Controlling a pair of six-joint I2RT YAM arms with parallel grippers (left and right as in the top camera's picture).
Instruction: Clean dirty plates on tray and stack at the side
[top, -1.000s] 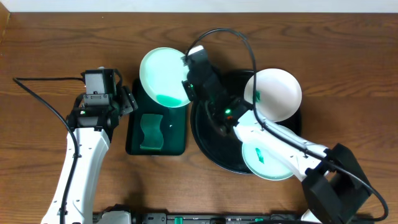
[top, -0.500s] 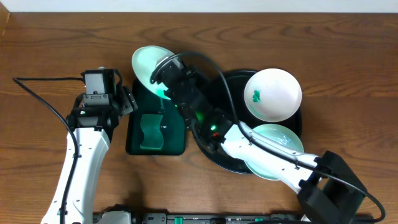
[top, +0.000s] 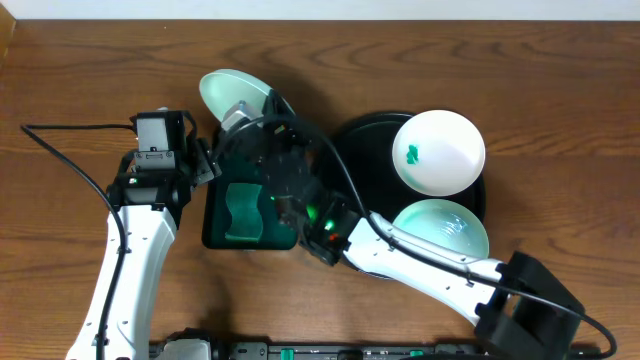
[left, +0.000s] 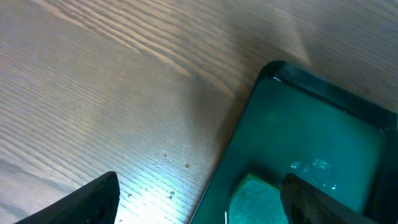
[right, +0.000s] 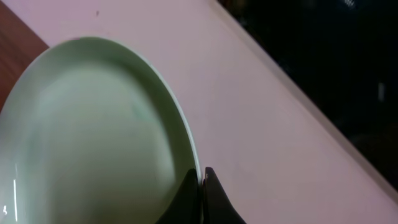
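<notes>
Well, the overhead view gives me the layout, and the wrist cameras fill in the grips. From above, my right arm reaches across the table (top: 80, 70) to the left, and its own wrist hides the fingertips. All I see there is one plate (top: 225, 90) tipped steeply on edge, just past the far end of the green tray (top: 285, 225). The right wrist view settles it: the right claw (right: 202, 180) is clenched on that plate's rim, fingers (right: 214, 202) pinching it, with the pale green hollow of the plate filling the left of the picture. Whether the plate's lower edge touches the table I cannot tell.

The left claw (top: 205, 160) sits beside the far left corner of the green tray. Its wrist view shows the fingers spread wide, released, with wood grain, the tray's edge and the end of the green sponge between them.

The green tray holds a green sponge (top: 240, 212) lying flat in its near half. The black tray (top: 360, 140) holds the other two plates on its right side: a white plate (top: 445, 150) with a small green smear toward the far rim, and a mint plate (top: 440, 228) just beside it at the near rim.

The table is brown wood — a pale strip of wall (top: 320, 8) runs along its far edge.
</notes>
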